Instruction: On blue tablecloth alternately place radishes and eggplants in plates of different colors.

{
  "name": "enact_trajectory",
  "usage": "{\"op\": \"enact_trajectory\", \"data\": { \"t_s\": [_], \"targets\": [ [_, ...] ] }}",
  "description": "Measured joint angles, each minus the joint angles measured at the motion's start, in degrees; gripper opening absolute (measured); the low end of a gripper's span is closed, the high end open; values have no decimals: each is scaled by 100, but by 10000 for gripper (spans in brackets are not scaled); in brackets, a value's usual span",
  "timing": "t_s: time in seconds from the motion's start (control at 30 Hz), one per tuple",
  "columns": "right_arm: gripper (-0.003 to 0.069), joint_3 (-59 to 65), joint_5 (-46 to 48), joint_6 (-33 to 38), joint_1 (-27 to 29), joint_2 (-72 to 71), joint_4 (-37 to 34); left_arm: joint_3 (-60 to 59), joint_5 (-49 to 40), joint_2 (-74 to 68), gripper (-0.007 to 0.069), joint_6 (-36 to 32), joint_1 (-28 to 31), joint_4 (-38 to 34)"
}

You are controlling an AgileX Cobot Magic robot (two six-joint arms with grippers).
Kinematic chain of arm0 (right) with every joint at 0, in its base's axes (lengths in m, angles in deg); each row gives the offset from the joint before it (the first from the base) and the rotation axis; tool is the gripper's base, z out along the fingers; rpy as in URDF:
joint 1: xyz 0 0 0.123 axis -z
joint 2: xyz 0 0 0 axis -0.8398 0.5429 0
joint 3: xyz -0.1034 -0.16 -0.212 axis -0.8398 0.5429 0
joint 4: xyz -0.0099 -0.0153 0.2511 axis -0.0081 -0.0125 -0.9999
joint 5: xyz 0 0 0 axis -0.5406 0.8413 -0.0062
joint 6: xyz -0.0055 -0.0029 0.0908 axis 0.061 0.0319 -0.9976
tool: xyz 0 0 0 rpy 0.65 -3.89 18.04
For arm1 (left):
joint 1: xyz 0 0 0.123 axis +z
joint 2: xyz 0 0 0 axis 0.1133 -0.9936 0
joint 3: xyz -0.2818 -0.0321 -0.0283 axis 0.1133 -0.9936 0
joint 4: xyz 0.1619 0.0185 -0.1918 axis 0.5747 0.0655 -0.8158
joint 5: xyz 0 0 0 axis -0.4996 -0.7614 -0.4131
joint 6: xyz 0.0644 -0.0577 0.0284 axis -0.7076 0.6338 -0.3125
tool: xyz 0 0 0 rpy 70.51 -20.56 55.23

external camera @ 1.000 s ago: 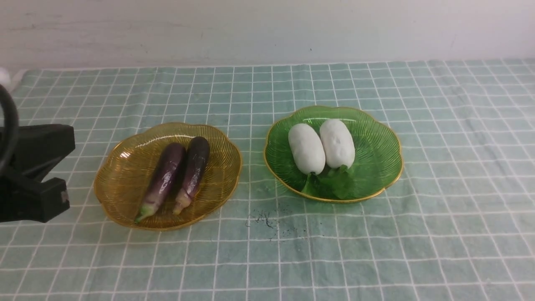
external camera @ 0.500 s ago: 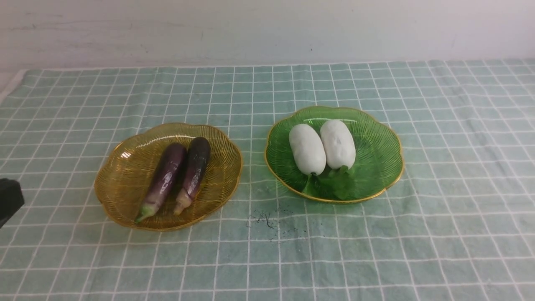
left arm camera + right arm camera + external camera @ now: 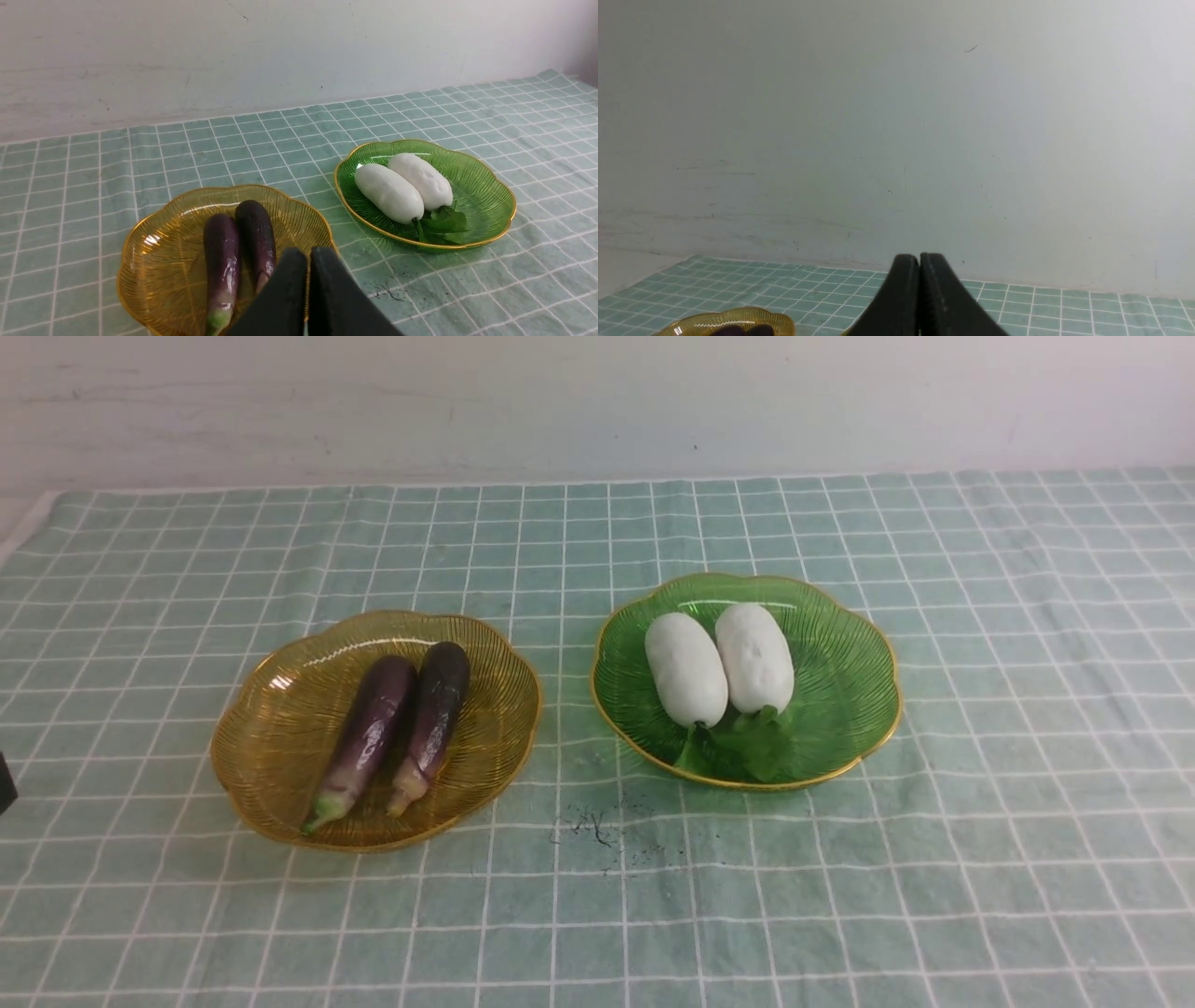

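Eggplants [image 3: 394, 728] on the amber plate [image 3: 266, 747], white radishes [image 3: 720, 663] on the green plate [image 3: 845, 700]

Both scalloped, ribbed, translucent plates have gold rims and sit on the teal checked tablecloth [image 3: 747, 933]; the eggplants are glossy. The left gripper [image 3: 301, 261] and right gripper [image 3: 919, 266] are closed, holding nothing.

Two glossy purple eggplants [image 3: 373, 737] lie in an amber scalloped plate [image 3: 271, 747], left of two leafy-ended white radishes [image 3: 717, 663] in a green plate [image 3: 845, 709], on checked blue tablecloth [image 3: 775, 915].
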Motion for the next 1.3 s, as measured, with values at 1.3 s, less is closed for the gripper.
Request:
{"op": "enact_trajectory", "data": {
  "t_s": [1.3],
  "targets": [
    [-13, 0, 16, 0, 0, -7, -5, -3842, 1289, 2066, -8, -1967, 1975, -1216]
  ]
}}
